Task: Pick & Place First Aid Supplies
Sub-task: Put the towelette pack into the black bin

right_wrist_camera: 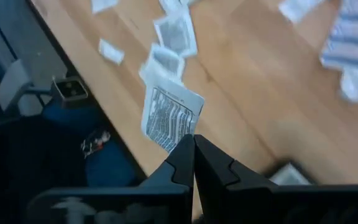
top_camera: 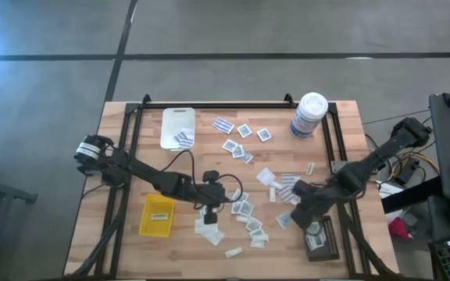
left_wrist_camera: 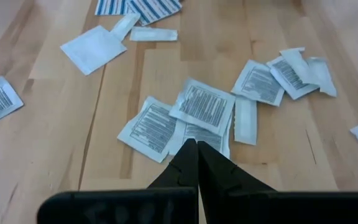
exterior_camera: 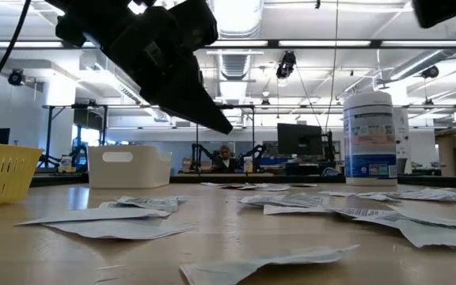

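Observation:
Small flat first aid packets lie scattered over the wooden table [top_camera: 241, 148]. My left gripper [left_wrist_camera: 196, 144] is shut and hovers over a cluster of white printed packets [left_wrist_camera: 202, 107] near the table's middle [top_camera: 212, 204]. In the low view its tip [exterior_camera: 226, 125] is clear of the table with nothing hanging from it. My right gripper [right_wrist_camera: 194, 140] is shut on one white printed packet [right_wrist_camera: 169, 115]. In the high view it stands at the near right [top_camera: 307, 215], beside the black tray [top_camera: 323, 246]. My right gripper pinches the printed packet by its near edge [right_wrist_camera: 182, 134] between its two fingertips. The fingers slant downward. The packet sticks out beyond the tips, printed face up, lifted clear of the table and the packets lying below it.
A yellow tray [top_camera: 157, 215] sits at the near left and a white tray [top_camera: 178, 127] at the far left. The tall white canister [top_camera: 309, 115] stands at the far right. Striped blue strips [left_wrist_camera: 143, 7] lie beyond the left gripper. A black frame rail [top_camera: 233, 105] runs along the table's far edge.

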Tool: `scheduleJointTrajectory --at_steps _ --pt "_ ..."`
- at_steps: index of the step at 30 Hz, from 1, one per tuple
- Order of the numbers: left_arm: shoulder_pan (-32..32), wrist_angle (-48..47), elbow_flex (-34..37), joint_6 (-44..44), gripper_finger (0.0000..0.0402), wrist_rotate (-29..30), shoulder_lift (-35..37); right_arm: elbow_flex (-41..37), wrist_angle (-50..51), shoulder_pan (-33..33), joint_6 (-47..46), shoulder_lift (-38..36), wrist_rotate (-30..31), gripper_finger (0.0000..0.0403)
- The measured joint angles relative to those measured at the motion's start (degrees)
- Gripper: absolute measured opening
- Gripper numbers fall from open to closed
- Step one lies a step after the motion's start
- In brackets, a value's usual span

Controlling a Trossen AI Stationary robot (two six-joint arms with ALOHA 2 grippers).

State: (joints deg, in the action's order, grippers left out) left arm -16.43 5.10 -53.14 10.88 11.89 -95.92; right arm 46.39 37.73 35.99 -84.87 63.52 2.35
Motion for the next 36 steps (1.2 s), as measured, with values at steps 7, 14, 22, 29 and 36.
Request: scheduleJointTrajectory --at_steps 7,14,22,29,36 --pt "-0.9 -2.7 0.0 0.8 0.0 0.0 0.1 0.0 6.0 7.9 -9.9 -2.4 -1.1 0.0008" --pt "-2.1 -5.2 0.0 1.1 0.0 0.0 0.6 -0.1 8.4 16.0 -21.7 -1.7 -2.4 0.0008" --pt "-2.8 -5.8 0.0 1.1 0.0 0.0 0.6 -0.2 11.4 21.2 -30.9 2.1 -3.0 0.0008" --pt "-2.8 -6.6 0.0 0.7 0.0 0.0 0.6 -0.2 9.5 21.2 -31.8 7.8 -3.0 0.0008" --pt "-2.7 -6.6 0.0 0.2 0.0 0.0 0.6 -0.2 6.2 21.1 -33.8 12.3 -9.1 0.0011"
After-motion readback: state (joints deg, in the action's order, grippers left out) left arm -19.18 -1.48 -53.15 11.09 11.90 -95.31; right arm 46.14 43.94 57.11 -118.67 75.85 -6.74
